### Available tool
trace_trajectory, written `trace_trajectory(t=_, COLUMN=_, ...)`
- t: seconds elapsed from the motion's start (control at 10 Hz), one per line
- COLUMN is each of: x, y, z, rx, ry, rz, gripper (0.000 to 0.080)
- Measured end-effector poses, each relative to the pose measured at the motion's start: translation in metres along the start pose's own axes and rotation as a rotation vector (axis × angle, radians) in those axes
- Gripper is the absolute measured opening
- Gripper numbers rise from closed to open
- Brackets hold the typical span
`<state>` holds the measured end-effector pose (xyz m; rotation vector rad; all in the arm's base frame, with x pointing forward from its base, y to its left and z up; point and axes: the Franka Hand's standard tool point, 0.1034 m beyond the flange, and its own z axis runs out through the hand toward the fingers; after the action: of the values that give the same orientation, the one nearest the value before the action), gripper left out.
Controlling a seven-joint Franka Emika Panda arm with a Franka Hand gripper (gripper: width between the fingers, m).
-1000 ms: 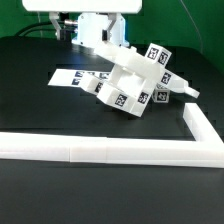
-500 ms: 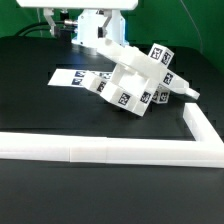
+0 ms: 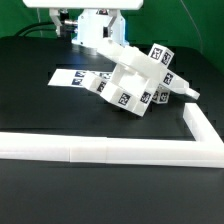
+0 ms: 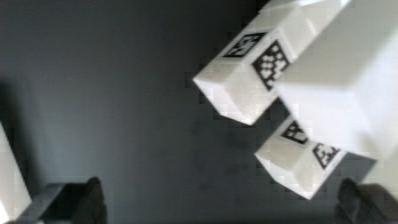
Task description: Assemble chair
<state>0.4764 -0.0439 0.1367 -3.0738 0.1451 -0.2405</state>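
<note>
The chair is a partly joined cluster of white blocky parts with black-and-white tags. It lies tilted on the black table at the exterior view's centre right. My gripper hangs just above and behind its far upper end. In the wrist view my gripper is open. Its two dark fingertips stand wide apart with bare table between them. Two tagged white chair parts lie ahead of it, and the corner of the nearer one reaches close to one finger. Nothing is held.
The marker board lies flat on the table on the exterior view's left of the chair. A long white L-shaped border rail runs along the near edge and turns up the exterior view's right side.
My gripper has shifted very slightly above the chair's far end. The chair parts have shifted slightly to the exterior view's right.
</note>
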Motion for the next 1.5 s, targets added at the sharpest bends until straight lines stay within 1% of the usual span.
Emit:
trace_trajectory(t=0.2, x=-0.003, y=-0.002, z=0.001, rx=0.001, ry=-0.003, rz=0.014, gripper=0.0649)
trace_trajectory(t=0.5, x=-0.009, y=0.003, z=0.011, rx=-0.006, ry=-0.012, rz=0.014, gripper=0.0649)
trace_trajectory(t=0.7, x=-0.004, y=0.004, z=0.012, rx=-0.017, ry=0.016, rz=0.013, gripper=0.0649)
trace_trajectory(t=0.8, x=-0.001, y=0.007, z=0.013, rx=-0.028, ry=0.036, rz=0.010, gripper=0.0649)
trace_trajectory(t=1.0, x=0.003, y=0.021, z=0.020, rx=-0.053, ry=0.046, rz=-0.025, gripper=0.0649)
trace_trajectory(t=1.1, x=0.005, y=0.026, z=0.023, rx=-0.060, ry=0.043, rz=-0.035, gripper=0.0649)
trace_trajectory(t=1.3, x=0.009, y=0.043, z=0.033, rx=-0.081, ry=0.028, rz=-0.067, gripper=0.0649)
trace_trajectory(t=1.4, x=0.010, y=0.048, z=0.036, rx=-0.085, ry=0.023, rz=-0.068, gripper=0.0649)
trace_trajectory(t=1.5, x=0.011, y=0.051, z=0.035, rx=-0.085, ry=0.021, rz=-0.065, gripper=0.0649)
